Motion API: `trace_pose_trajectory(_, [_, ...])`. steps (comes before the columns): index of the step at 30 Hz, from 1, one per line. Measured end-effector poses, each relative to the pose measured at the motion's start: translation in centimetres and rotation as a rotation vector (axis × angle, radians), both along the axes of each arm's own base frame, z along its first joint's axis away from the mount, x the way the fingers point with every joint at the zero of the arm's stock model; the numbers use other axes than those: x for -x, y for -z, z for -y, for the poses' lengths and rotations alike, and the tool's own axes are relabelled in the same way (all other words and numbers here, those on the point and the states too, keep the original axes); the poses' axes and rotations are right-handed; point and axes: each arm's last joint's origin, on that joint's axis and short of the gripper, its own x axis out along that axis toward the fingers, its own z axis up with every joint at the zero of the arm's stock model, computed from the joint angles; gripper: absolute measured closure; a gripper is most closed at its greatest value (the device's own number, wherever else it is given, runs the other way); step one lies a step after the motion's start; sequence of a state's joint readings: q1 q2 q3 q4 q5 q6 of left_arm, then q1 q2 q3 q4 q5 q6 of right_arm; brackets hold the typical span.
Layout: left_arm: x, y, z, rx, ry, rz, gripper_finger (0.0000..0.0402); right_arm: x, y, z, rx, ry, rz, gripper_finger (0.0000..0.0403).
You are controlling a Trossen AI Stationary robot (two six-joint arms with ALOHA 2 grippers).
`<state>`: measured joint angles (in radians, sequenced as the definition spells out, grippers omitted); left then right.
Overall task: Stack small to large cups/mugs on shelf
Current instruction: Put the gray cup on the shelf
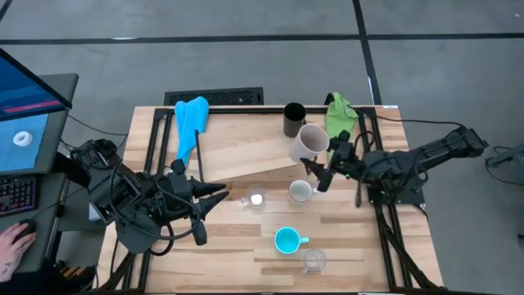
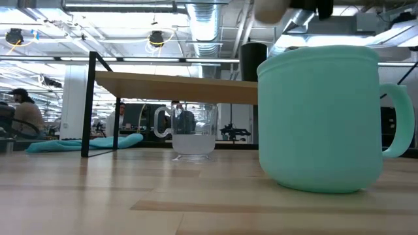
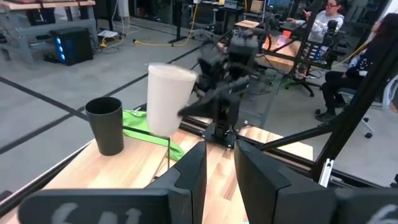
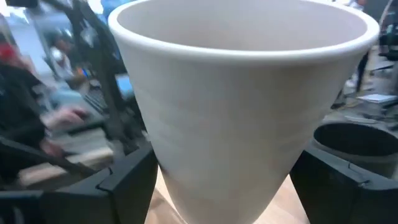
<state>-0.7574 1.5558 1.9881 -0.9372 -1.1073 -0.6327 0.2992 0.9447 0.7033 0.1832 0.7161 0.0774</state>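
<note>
Right arm holds white cup over the shelf's right end.

Right gripper (image 1: 315, 164), centre-right of the high view, fingers spread wide around the tilted white cup (image 1: 309, 142), just below the black cup (image 1: 294, 119) on the shelf (image 1: 246, 147). Left gripper (image 1: 219, 195), centre-left, nearly closed, empty. Beige-grey mug (image 1: 300, 191), turquoise mug (image 1: 287, 240) and two clear glasses (image 1: 255, 199) sit on the tabletop, lower centre.

Matt beige-grey mug (image 4: 242, 99), wooden shelf (image 1: 246, 147)
</note>
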Motion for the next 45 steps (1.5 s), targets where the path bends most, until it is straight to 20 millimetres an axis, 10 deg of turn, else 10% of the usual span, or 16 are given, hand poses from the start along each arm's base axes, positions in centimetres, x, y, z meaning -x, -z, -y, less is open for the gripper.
trace_pose_trajectory(17, [0.1, 0.1, -0.1, -0.022, -0.03, -0.001, 0.0329, -0.8, 7.1, 2.2, 0.024, 0.124, -0.124, 0.0068])
trace_pose_trajectory(45, [0.1, 0.0, -0.2, -0.019, -0.052, 0.014, 0.0329, -0.5, 8.7, 3.4, -0.048, 0.192, -0.213, 0.0065])
